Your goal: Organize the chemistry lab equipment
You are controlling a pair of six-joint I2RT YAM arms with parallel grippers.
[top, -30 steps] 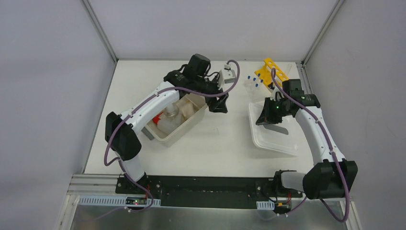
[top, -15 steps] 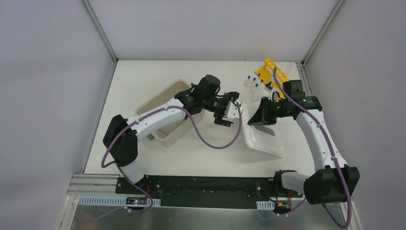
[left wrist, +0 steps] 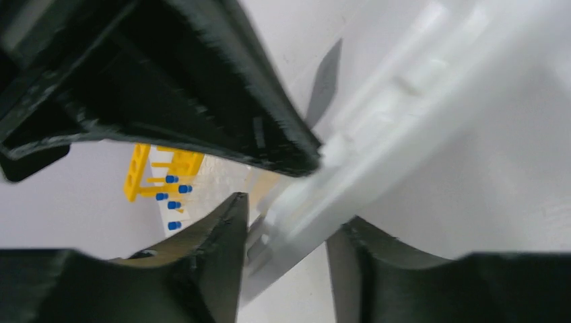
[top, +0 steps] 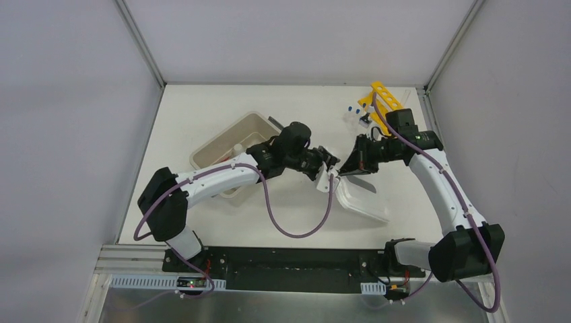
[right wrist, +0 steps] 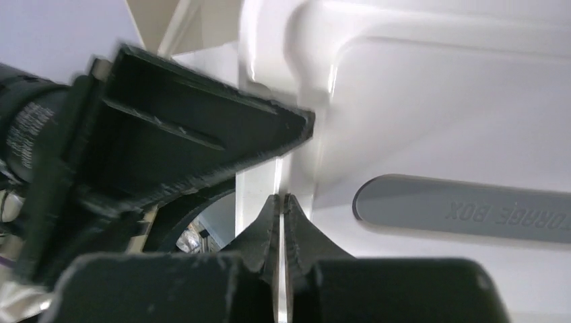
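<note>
The white lid (top: pixel 367 198) is tilted, its left edge raised. My right gripper (top: pixel 345 169) is shut on that edge; in the right wrist view the gripper (right wrist: pixel 281 202) pinches the lid's rim (right wrist: pixel 431 114). My left gripper (top: pixel 330 168) is open at the same edge. In the left wrist view the lid's rim (left wrist: pixel 316 202) lies between the spread fingers of that gripper (left wrist: pixel 289 222). The yellow tube rack (top: pixel 384 97) and blue-capped tubes (top: pixel 353 109) are at the back right, and the tubes (left wrist: pixel 172 195) also show in the left wrist view. A clear bottle (top: pixel 236 149) lies in the cream bin (top: pixel 229 134).
The cream bin stands left of centre, partly under my left arm. Both grippers are close together, almost touching, at the lid's left edge. The right wall post stands just behind the rack.
My left gripper moved a little to the front and right, from beside the bin to the lid's left edge. My right gripper pulled the lid left and tilted it up.
</note>
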